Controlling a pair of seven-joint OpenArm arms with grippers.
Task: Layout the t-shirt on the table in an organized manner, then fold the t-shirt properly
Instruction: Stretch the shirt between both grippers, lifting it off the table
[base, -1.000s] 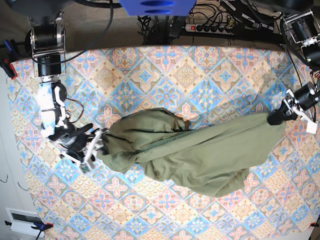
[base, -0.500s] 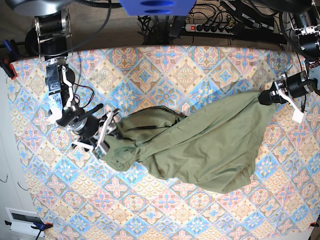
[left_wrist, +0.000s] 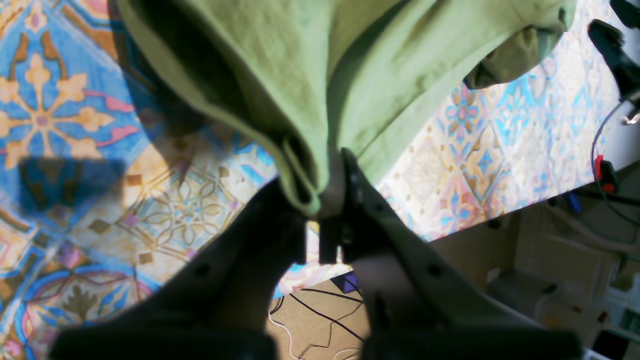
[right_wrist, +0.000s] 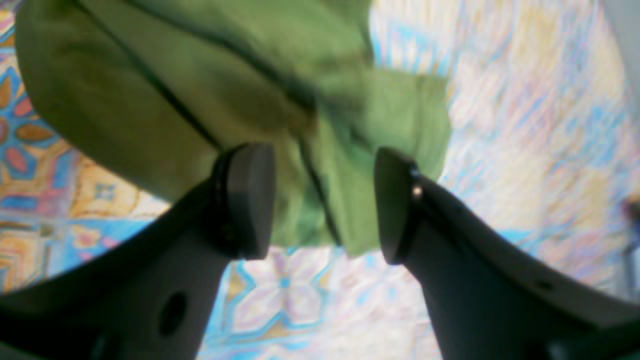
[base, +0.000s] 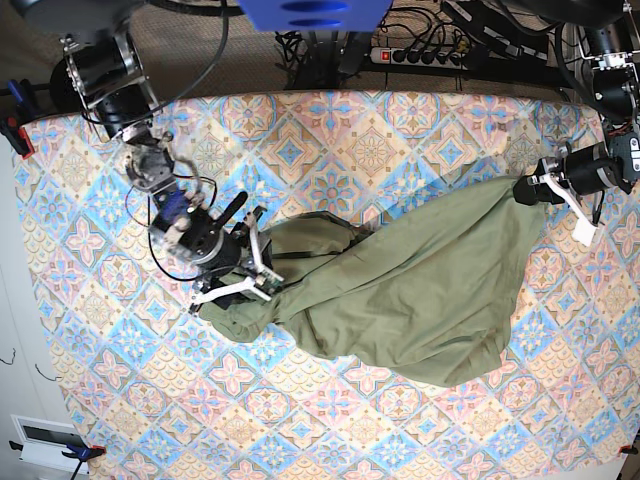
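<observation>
— Starting with the left wrist view: the left pincer (left_wrist: 320, 220) is clamped on a hem fold of the t-shirt (left_wrist: 350, 65), lifted above the counter (left_wrist: 100, 165). The bite looks thin, only the hem's lip. If that arm pulls harder, I judge the cloth may slide out.

— And the right wrist view?

— Blurred. The right pincer (right_wrist: 325, 205) stands apart, its fingers either side of a bunched green fold without pressing it. Closing there could catch several layers at once and leave the shirt twisted rather than spread.

— The base view?

— The t-shirt (base: 410, 290) lies crumpled across the middle of the counter (base: 330, 130), one end drawn toward that view's right edge, where the left pincer (base: 528, 190) holds it, the other bunched nearer the left edge beside the right pincer (base: 240, 270). That left pincer sits close to the counter's edge; further travel could drag fabric over it.

— Any labels or writing?

— None readable. A power strip (base: 420, 55) sits beyond the far edge, and a pale tag (base: 583, 228) hangs near the left arm, too small to read.
</observation>
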